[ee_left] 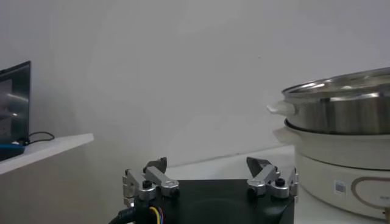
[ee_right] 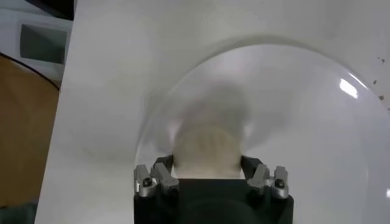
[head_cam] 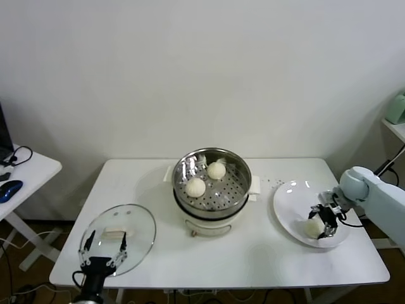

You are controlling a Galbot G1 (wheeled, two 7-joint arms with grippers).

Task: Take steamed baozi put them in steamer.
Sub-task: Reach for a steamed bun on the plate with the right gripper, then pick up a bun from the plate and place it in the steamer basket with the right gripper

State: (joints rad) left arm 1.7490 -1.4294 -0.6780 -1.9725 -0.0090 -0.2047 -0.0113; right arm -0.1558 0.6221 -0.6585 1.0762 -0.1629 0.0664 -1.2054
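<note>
Baozi [head_cam: 312, 228] on plate [head_cam: 288, 212], table's right edge | right gripper [head_cam: 324, 222] closing on it | left gripper [head_cam: 101, 247] spread apart, front-left corner

A: In the right wrist view the baozi [ee_right: 207, 151] sits between the fingers of the right gripper [ee_right: 207, 167], but its lower part is hidden behind the gripper's black body, and the plate [ee_right: 317, 109] runs off the frame's edge.

B: Whether the pads actually touch the dough (they stand right at its sides) I cannot tell; the head view shows that gripper [head_cam: 324, 223] too small to settle it.

A: The left wrist view cuts the steamer [ee_left: 341, 140] at the edge, so its inside is hidden there.

B: And the left gripper [head_cam: 102, 248] in the head view is cropped below.
</note>
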